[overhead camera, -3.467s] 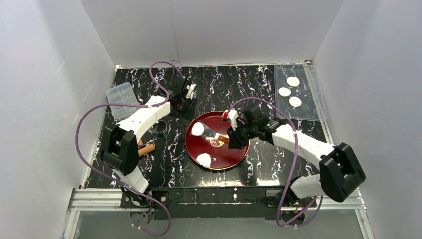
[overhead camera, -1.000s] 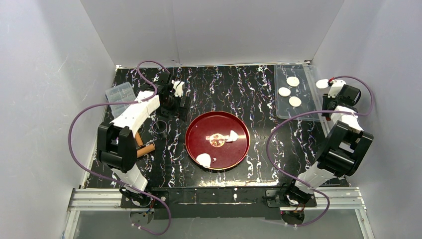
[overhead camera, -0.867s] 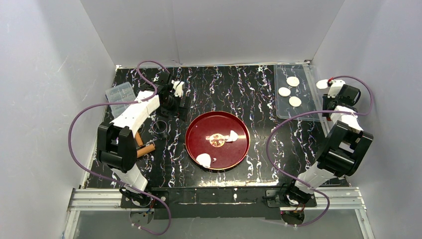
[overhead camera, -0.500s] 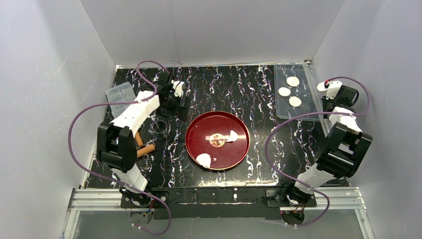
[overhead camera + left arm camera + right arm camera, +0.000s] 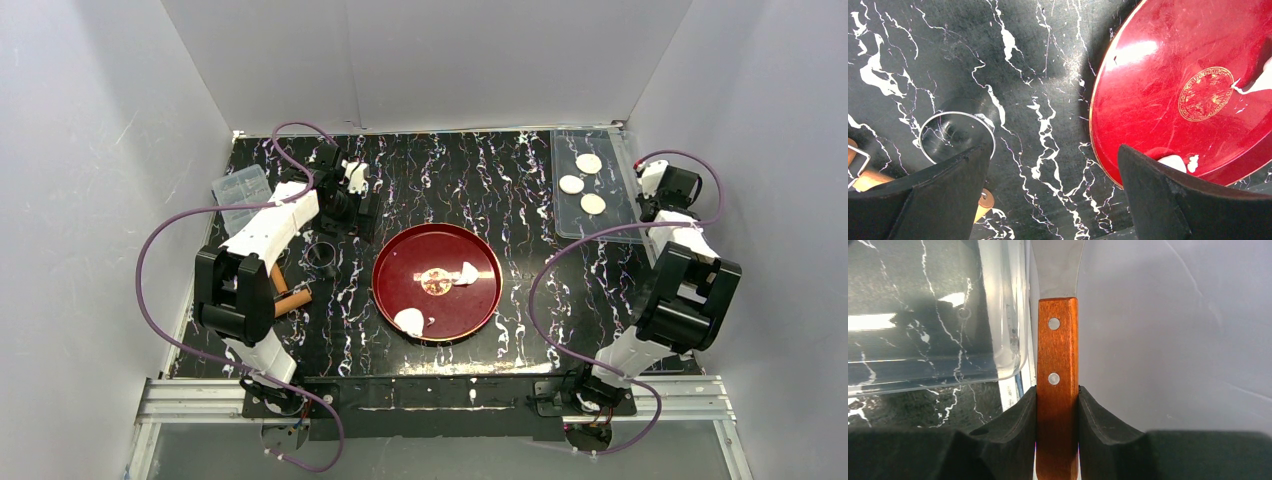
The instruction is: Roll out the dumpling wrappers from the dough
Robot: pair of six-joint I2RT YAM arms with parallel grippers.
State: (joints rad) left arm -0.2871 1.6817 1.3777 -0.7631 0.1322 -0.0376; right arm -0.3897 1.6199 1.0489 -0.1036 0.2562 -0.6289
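Three round white dumpling wrappers lie in a clear tray at the back right. Two ragged dough scraps lie on the red plate. My right gripper is beside the tray's right edge, near the wall. In the right wrist view it is shut on a spatula's wooden handle; the visible part of the blade is bare. My left gripper hovers open and empty between the metal ring and the plate, as its wrist view shows.
A wooden rolling pin lies at the left, near the ring. A clear plastic box stands at the far left. The white wall is close on the right of the spatula. The red plate's rim is beside my left gripper's right finger.
My right arm has swung from the plate to the far right with the spatula, then edged a little left, toward the tray. A white piece on the plate's left is gone; a scrap lies right of centre.
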